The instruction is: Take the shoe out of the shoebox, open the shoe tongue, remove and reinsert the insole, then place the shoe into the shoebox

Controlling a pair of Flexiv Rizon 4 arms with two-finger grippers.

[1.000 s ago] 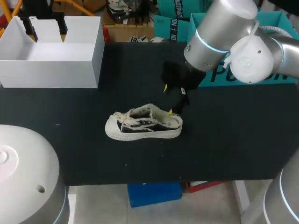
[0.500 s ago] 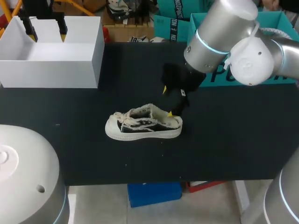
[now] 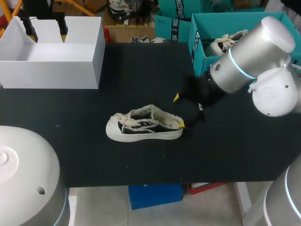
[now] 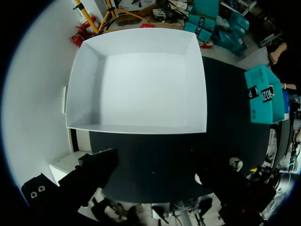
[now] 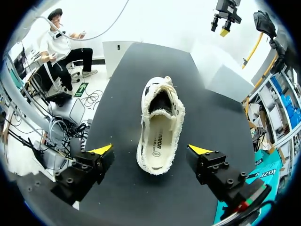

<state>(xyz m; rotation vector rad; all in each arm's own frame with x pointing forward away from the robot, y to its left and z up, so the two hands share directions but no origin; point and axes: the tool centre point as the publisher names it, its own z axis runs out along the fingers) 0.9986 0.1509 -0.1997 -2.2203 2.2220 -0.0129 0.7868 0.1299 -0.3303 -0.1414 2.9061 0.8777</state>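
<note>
Head view: the shoe [image 3: 144,125] lies on its sole near the middle of the dark desk [image 3: 94,155], toe toward the left, laces loose over the front. The right arm comes in from the right, and its right gripper [image 3: 179,111] hangs just behind the heel, fingers spread wide, one yellow tip above the far side of the heel and the other close by the heel's near side. The white shoebox [image 3: 51,52] stands open at the far left corner of the desk, well apart from the shoe. The left gripper [image 3: 47,34] hangs over the box's far wall, its fingers wide apart with nothing between them. A teal box [image 3: 202,44] sits at the far right with another shoe [image 3: 225,41] in it

Left wrist view: the left gripper [image 4: 164,181] looks straight down into the white shoebox [image 4: 141,80], which holds nothing. Its two dark fingers [image 4: 94,170] stand far apart over the desk just beside the box's wall

Right wrist view: the shoe [image 5: 160,127] lies ahead of the right gripper [image 5: 151,149], heel nearest, toe pointing away. The opening faces up and the insole [image 5: 157,143] lies flat inside. The heel sits between the two wide-spread fingers [image 5: 103,150], and neither touches it; bare desk shows on both sides
</note>
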